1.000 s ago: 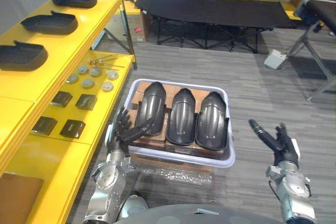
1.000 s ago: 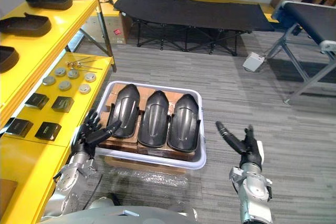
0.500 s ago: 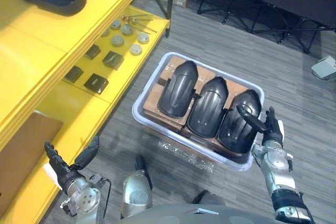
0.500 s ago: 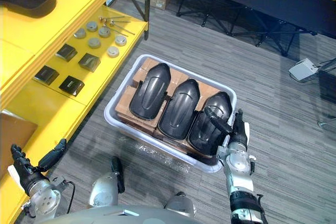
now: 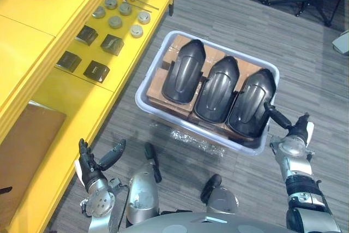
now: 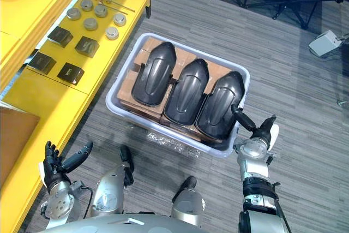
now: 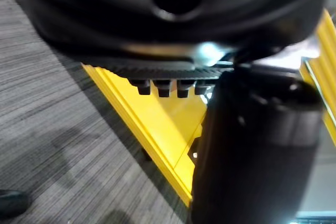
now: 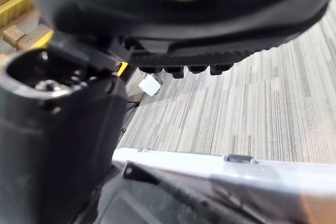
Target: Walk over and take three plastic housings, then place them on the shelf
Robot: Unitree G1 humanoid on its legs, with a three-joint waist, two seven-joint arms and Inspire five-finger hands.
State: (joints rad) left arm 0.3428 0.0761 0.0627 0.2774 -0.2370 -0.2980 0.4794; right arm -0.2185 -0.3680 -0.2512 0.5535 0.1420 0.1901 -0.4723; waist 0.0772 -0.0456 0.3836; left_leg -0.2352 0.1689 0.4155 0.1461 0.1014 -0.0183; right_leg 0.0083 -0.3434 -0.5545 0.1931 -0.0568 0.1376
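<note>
Beside yellow shelf (image 5: 32, 53), bin (image 5: 180, 125) of housings (image 5: 217, 88).

A white rectangular plastic bin (image 5: 163, 117) stands on the grey striped carpet floor (image 5: 305, 42). Inside it, on brown cardboard sheets (image 5: 163, 94), three black curved plastic housings lie side by side: the left housing (image 5: 184, 72), the middle housing (image 5: 216, 89) and the right housing (image 5: 251, 102). Left of the bin runs a yellow metal shelf (image 5: 54, 113). On the shelf, small round grey metal discs (image 5: 115, 22) lie beside the bin's far end, dark square blocks (image 5: 87, 35) nearer, and a brown flat board (image 5: 27, 140) nearest. Crinkled clear plastic film (image 5: 191, 135) lies just before the bin.
</note>
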